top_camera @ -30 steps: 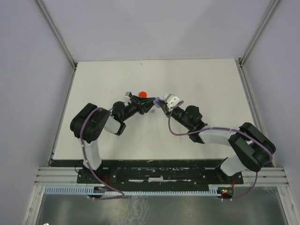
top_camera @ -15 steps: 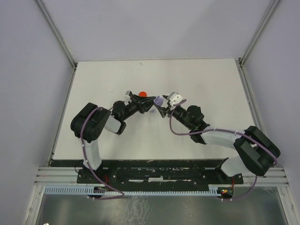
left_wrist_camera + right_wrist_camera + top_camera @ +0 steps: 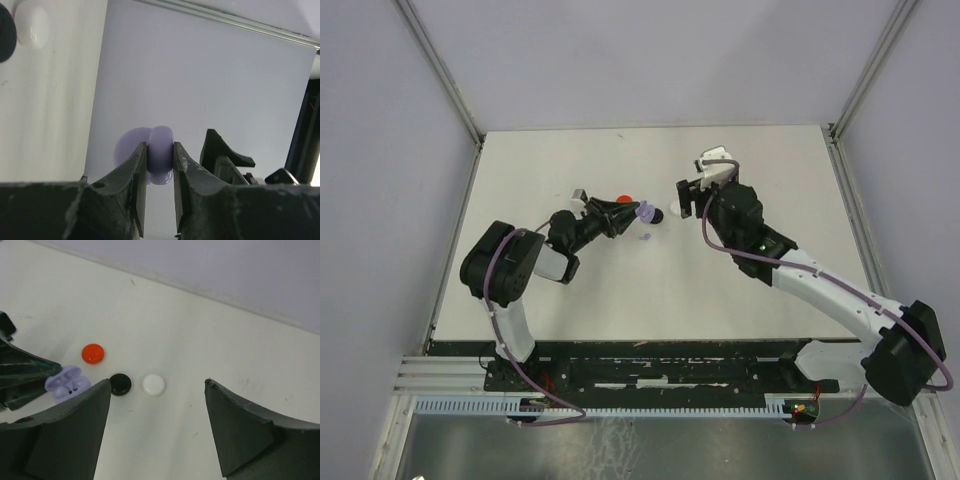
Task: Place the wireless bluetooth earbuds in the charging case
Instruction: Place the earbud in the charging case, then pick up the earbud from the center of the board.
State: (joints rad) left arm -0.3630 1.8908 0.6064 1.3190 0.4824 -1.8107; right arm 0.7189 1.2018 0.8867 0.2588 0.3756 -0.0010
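My left gripper (image 3: 637, 211) (image 3: 160, 150) is shut on the lavender charging case (image 3: 646, 212) (image 3: 161, 150) and holds it well above the table. In the right wrist view the case (image 3: 67, 383) is open. Lavender earbuds (image 3: 70, 388) seem to sit in its wells, showing as small dark dots. My right gripper (image 3: 679, 198) (image 3: 157, 381) stands wide open with nothing in it, a short way to the right of the case and apart from it.
Three coin-like discs lie by the case: red (image 3: 625, 198) (image 3: 93, 353), black (image 3: 657, 215) (image 3: 120, 384) and white (image 3: 154, 384). A tiny pale speck (image 3: 643, 237) lies on the table (image 3: 740, 300) below the case. Grey walls ring the table.
My right gripper opened and drew back up and to the right, away from the case. The left gripper kept the case and shifted slightly left.
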